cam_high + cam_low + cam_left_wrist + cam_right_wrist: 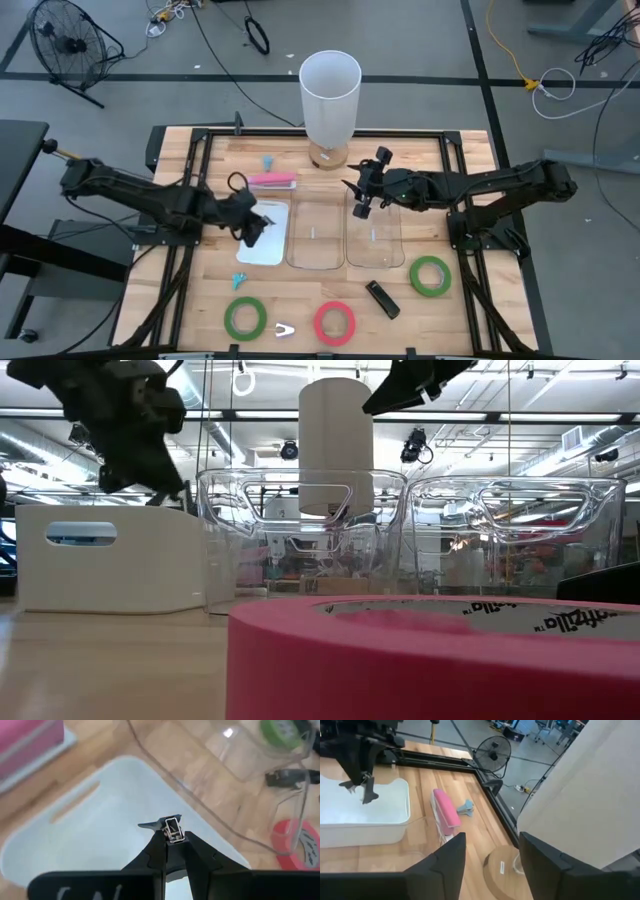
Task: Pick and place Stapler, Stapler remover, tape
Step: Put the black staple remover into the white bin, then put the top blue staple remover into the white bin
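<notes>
The left gripper (172,837) hangs over the white bin (272,247), its fingers pinched together on a small metal staple remover (169,826). That piece is light and stiff, but thin and smooth, so I judge it could twist or slip in the pinch; the hold sits at its hinge end, with the claws pointing down towards the bin floor.

The right gripper (490,852) hovers above the far end of the right clear bin (375,235), near the white cylinder (330,95), fingers apart and holding nothing.

The pink stapler (272,180) lies on the table just beyond the white bin, with a small blue remover (267,161) near it. It looks heavier and rigid; a grasp across its narrow sides at mid-length seems best.

The tape lies at the near edge: a green roll (245,318), a red roll (335,322) and another green roll (430,276). They are light, stiff rings, best taken across the rim wall. A black object (382,298) lies between the red and right green rolls.
</notes>
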`<action>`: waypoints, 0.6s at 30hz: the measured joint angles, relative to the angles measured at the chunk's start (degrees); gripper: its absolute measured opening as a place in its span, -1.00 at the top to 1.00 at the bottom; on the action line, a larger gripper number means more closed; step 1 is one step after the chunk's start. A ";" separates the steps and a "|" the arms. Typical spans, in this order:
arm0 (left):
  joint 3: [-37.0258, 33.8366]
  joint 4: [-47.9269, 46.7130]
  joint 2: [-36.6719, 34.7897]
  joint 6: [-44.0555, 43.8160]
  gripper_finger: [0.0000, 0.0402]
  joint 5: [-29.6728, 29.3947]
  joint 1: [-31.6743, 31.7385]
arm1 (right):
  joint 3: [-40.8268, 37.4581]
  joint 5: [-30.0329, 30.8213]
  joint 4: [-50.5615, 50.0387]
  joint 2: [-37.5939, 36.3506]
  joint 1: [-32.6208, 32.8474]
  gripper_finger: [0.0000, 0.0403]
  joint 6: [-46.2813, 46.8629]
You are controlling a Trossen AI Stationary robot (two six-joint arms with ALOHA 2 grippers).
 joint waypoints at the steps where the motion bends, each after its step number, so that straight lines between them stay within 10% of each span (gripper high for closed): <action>1: 0.00 -0.80 0.33 -0.46 0.78 0.12 -0.29 | 0.00 -0.02 0.00 0.00 -0.02 0.10 0.00; 9: 0.00 -6.42 0.76 -3.44 0.72 0.87 -0.85 | 0.00 -0.26 0.24 0.00 -0.02 0.13 0.00; 18: 0.00 -5.93 0.76 -1.62 -0.13 0.71 -0.77 | 0.00 -0.26 0.23 0.00 -0.10 0.13 -0.15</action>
